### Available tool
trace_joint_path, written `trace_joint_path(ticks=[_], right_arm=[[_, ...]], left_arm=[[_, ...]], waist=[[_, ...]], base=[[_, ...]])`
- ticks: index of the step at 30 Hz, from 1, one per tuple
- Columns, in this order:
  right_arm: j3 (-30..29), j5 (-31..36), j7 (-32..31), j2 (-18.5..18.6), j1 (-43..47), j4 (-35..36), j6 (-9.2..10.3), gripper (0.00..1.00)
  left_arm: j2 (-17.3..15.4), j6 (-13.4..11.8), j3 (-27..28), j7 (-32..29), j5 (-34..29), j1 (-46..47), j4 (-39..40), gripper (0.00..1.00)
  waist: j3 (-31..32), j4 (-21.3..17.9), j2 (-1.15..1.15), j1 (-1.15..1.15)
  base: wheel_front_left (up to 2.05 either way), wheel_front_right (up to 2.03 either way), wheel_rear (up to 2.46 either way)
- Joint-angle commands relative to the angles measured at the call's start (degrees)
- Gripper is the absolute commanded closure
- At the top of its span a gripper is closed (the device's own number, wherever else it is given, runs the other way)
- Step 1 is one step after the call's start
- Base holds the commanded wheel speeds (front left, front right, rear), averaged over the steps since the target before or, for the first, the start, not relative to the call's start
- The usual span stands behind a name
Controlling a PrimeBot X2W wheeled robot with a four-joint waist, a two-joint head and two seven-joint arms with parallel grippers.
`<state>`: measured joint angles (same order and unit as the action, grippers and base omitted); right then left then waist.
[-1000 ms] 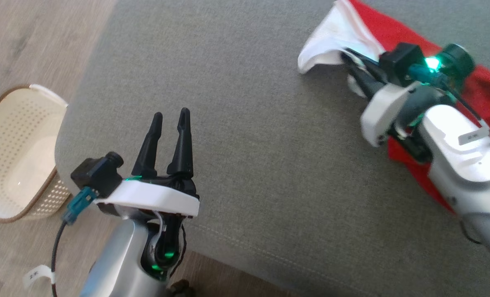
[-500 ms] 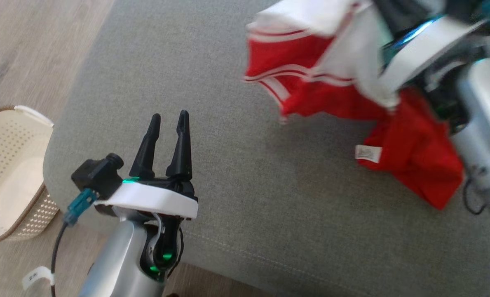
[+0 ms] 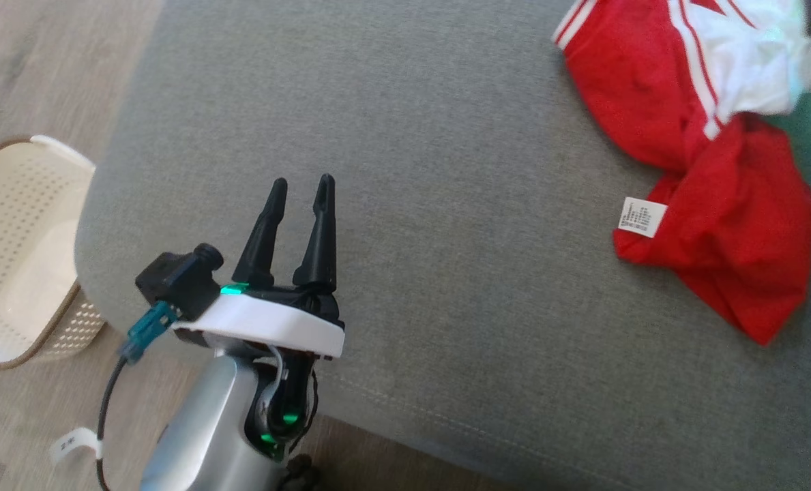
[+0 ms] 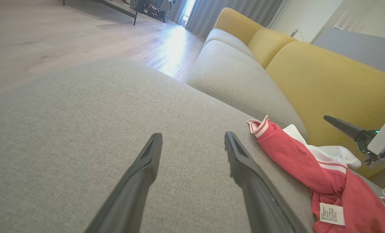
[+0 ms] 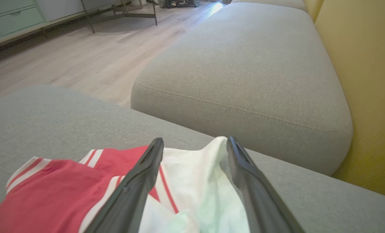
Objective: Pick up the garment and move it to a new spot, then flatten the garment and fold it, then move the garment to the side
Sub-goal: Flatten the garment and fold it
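The fingers of the right gripper (image 5: 195, 139) stand wide apart over the white part of the red-and-white garment (image 3: 719, 225), crumpled at the far right of the grey sofa cushion (image 3: 446, 170), while the fingers of the left gripper (image 3: 301, 181), equally wide and holding nothing, hover near its left edge, with a cream basket (image 3: 16, 252) further left.

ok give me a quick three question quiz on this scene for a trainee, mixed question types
1. True or false: the left hand is gripping the garment.
2. What does the garment lie on? A wood floor; B grey sofa cushion; C yellow backrest.
3. Fill in: in the right wrist view, the right hand has its jaws ___ over the garment's white part.
Key: 1 false; 2 B; 3 open.
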<state>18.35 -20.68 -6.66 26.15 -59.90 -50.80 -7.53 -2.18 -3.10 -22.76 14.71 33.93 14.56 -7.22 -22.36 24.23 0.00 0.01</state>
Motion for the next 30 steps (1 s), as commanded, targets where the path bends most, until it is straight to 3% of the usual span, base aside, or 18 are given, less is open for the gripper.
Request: trace_joint_path(ticks=[1, 8, 15, 22, 30], right_arm=[[0.9, 0.1, 1.0, -1.2, -0.8, 1.3, 0.04, 0.00], [2.9, -3.0, 8.5, -3.7, 1.4, 2.2, 0.04, 0.00], [2.6, -8.0, 14.5, -4.8, 8.9, 10.7, 0.04, 0.00], [-3.2, -8.4, 18.4, -5.8, 20.6, 20.8, 0.04, 0.00], [-11.0, -1.2, 20.7, -8.7, 38.7, 32.8, 0.04, 0.00]], left_arm=[[-0.7, -0.2, 2.2, 0.3, 0.0, 1.5, 1.8, 0.00], [-0.7, 0.2, 4.0, 0.3, -2.0, 2.5, 1.3, 0.00], [-0.7, 1.2, 5.8, 0.3, -4.7, 3.0, 1.0, 0.00], [-0.7, 1.6, 7.1, 0.3, -5.0, 2.0, 0.8, 0.00], [-0.7, 2.2, 7.9, 0.3, -5.8, 0.6, 0.0, 0.00]], waist=[[0.0, -0.8, 0.00, -0.01], [2.4, -5.9, 0.00, -0.01], [6.8, -12.9, 0.00, -0.01], [10.6, -17.2, 0.00, -0.01], [13.2, -19.7, 0.00, -0.01]], base=[[0.00, 0.00, 0.00], [0.00, 0.00, 0.00], [0.00, 0.00, 0.00], [0.00, 0.00, 0.00], [0.00, 0.00, 0.00]])
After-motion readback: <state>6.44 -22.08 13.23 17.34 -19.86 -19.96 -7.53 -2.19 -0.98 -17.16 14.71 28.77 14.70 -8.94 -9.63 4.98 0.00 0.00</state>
